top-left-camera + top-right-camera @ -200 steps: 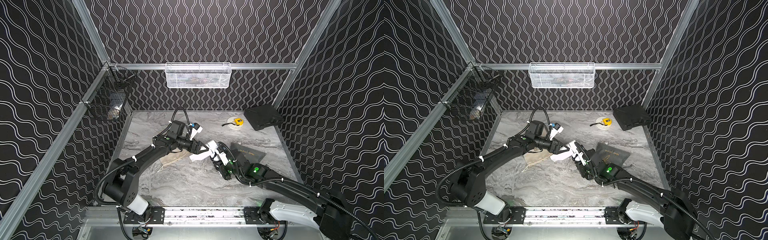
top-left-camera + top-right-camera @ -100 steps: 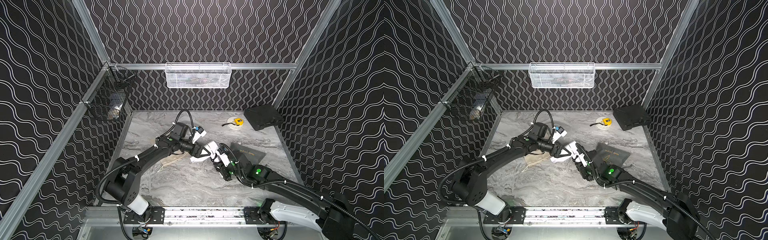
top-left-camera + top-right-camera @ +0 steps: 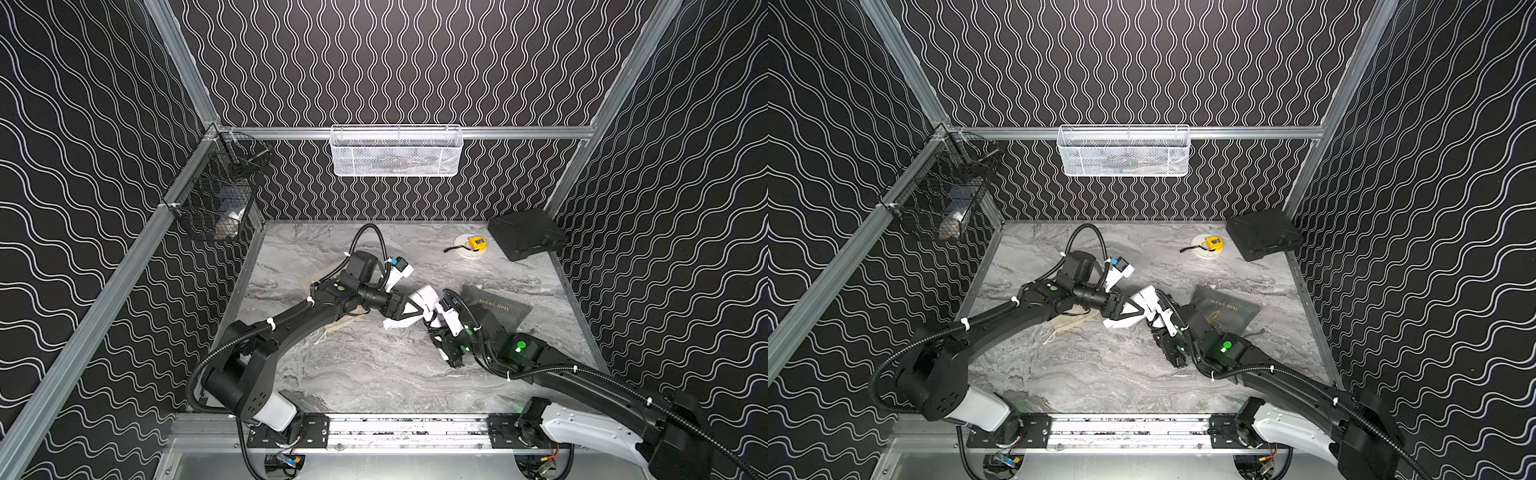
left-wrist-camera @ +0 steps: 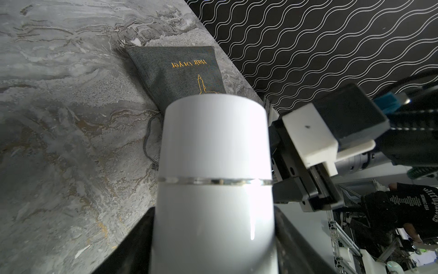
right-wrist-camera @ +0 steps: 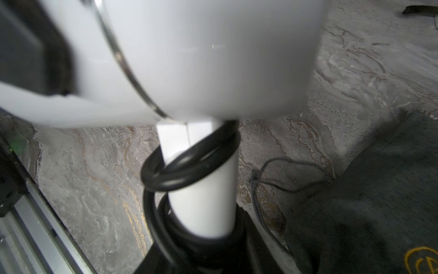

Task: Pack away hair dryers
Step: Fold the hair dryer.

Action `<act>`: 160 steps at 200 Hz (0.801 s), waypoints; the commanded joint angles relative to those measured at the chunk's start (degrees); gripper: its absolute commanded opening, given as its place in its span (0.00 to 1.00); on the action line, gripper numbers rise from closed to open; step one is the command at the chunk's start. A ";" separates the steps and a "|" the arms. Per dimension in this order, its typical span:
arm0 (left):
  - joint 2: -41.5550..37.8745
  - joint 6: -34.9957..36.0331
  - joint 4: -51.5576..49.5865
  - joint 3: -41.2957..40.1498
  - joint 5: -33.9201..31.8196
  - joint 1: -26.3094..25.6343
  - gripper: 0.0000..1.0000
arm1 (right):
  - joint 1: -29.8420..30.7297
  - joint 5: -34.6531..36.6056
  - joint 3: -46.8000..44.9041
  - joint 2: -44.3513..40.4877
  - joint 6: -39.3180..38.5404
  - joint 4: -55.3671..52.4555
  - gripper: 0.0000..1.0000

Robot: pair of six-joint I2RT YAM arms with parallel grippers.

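On my feed the hair dryer [image 4: 213,147] reads as glossy, smooth white plastic with a thin mirror-bright ring [image 4: 213,181], its cord [image 5: 187,170] smooth black rubber, I'd guess, the dark grey bag [image 4: 175,73] matt woven cloth with gold stitching, and the bench [image 4: 59,118] a matt marbled stone look.

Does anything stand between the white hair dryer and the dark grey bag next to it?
Nothing visible does. The white hair dryer is just beside the dark grey bag; only the bag's own drawstring lies on the table between them. The bag lies flat, though, its mouth not held open.
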 commanded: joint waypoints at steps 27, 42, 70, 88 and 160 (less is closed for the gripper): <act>-3.37 -13.34 16.76 -7.03 -3.26 -1.11 0.02 | 0.18 -4.76 -0.79 -0.50 11.78 22.73 0.09; -4.42 -14.96 19.27 -8.29 -5.15 -1.21 0.00 | 0.18 -5.96 -0.90 0.11 14.17 25.20 0.09; -5.87 -17.77 22.44 -9.74 -7.50 -1.33 0.00 | 0.18 -7.11 -0.90 1.78 17.15 28.68 0.08; -5.56 -19.46 24.57 -10.41 -7.52 -1.71 0.00 | 0.18 -7.73 -0.72 2.88 18.30 30.23 0.08; -7.54 -22.33 27.81 -13.67 -15.03 -2.46 0.00 | 0.18 -5.00 -0.96 3.60 22.42 32.47 0.08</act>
